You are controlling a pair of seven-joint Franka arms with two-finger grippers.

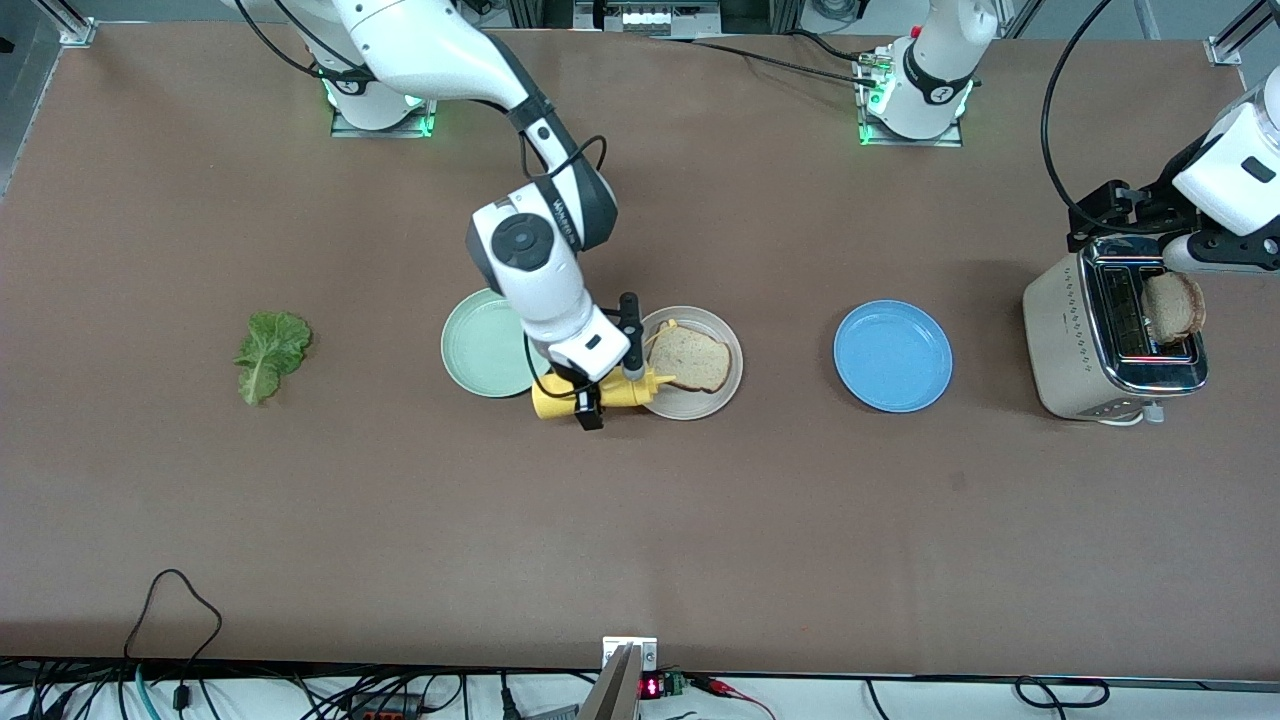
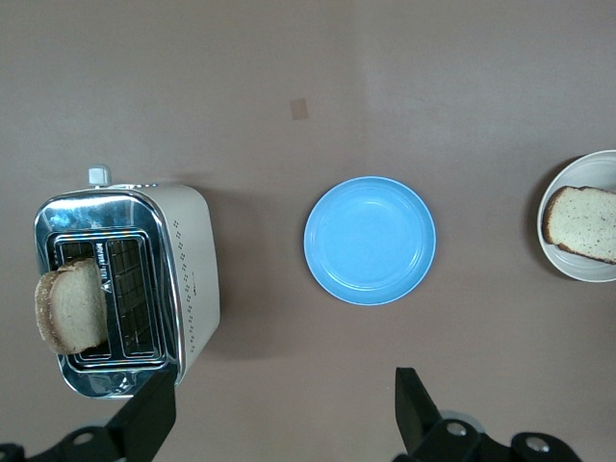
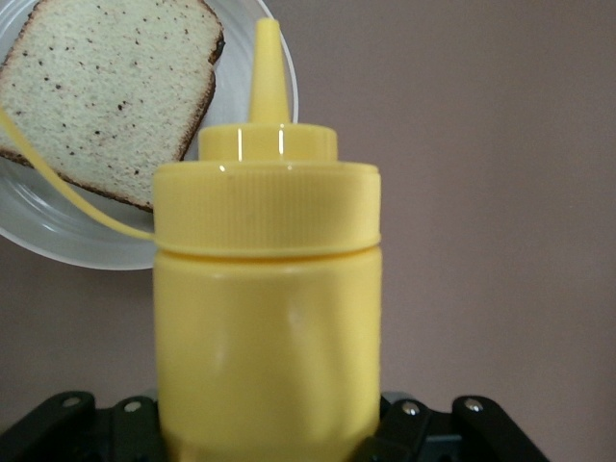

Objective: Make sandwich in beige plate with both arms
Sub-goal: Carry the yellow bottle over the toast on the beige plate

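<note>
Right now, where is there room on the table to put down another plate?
Bare table lies between the lettuce leaf and the green plate, and between the beige plate and the blue plate. The whole strip nearest the front camera is bare too. It is crowded where the right gripper holds the yellow bottle by the beige plate.

A robotics lab rather than a kitchen: two white arms are bolted by lit bases [image 1: 378, 110] to a wide brown counter [image 1: 640, 520] framed with aluminium rails, cables and electronics trail along its edge [image 1: 660, 686], and the toaster [image 1: 1105, 345] (kitchen gear) is only a prop.
</note>
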